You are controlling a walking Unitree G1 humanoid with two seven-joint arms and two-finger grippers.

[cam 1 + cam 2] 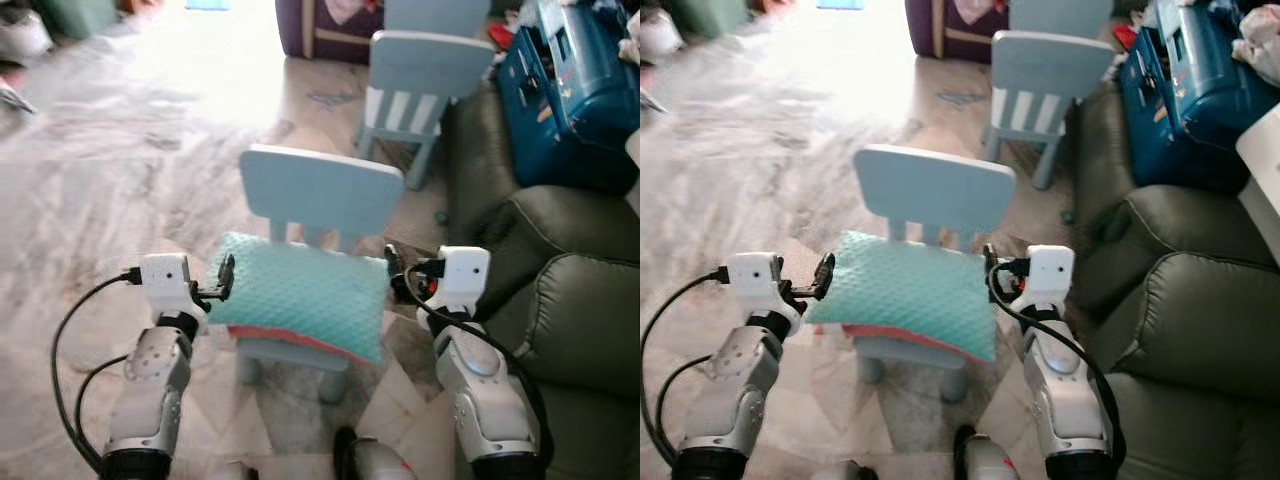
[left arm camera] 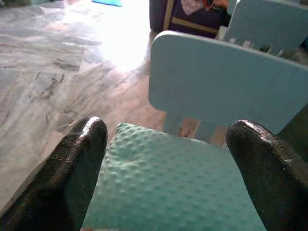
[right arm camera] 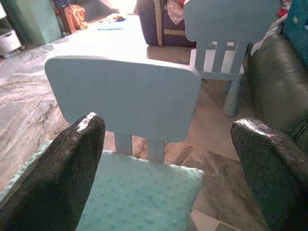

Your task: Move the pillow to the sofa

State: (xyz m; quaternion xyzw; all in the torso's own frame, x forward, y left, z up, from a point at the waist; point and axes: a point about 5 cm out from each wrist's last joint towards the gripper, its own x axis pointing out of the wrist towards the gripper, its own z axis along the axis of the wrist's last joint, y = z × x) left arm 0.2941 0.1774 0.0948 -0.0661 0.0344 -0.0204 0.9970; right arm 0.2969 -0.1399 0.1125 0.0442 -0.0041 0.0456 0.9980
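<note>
Teal dimple-textured pillow (image 1: 300, 295) lies flat on the seat of the small pale-blue plastic child's chair (image 1: 318, 190), centre of the head views. A red/coral layer shows under the pillow's near edge. Pillow overhangs the seat on the left and right-hand sides.

Left pincer (image 1: 224, 280) sits at the pillow's left edge, lower left of centre in the left eye view. Its wrist view shows the black fingers (image 2: 72, 168) spread wide, the pillow between them, not clamped. Cannot tell if either finger touches the fabric.

Right pincer (image 1: 992, 272) is at the pillow's far right corner, just right of the chair back. Its fingers (image 3: 57, 178) are also wide apart in the right wrist view, with the pillow and chair back in the gap; nothing held.

Dark olive-green leather sofa (image 1: 570, 330) takes up the right side of the frame, near the chair but not touching the pillow. Blue plastic case (image 1: 570, 70) rests on the sofa at upper right. A second pale-blue child's chair (image 1: 425, 85) stands beyond the first, top centre. Floor is grey-veined marble tile (image 1: 110, 190), washed out by glare at top.
</note>
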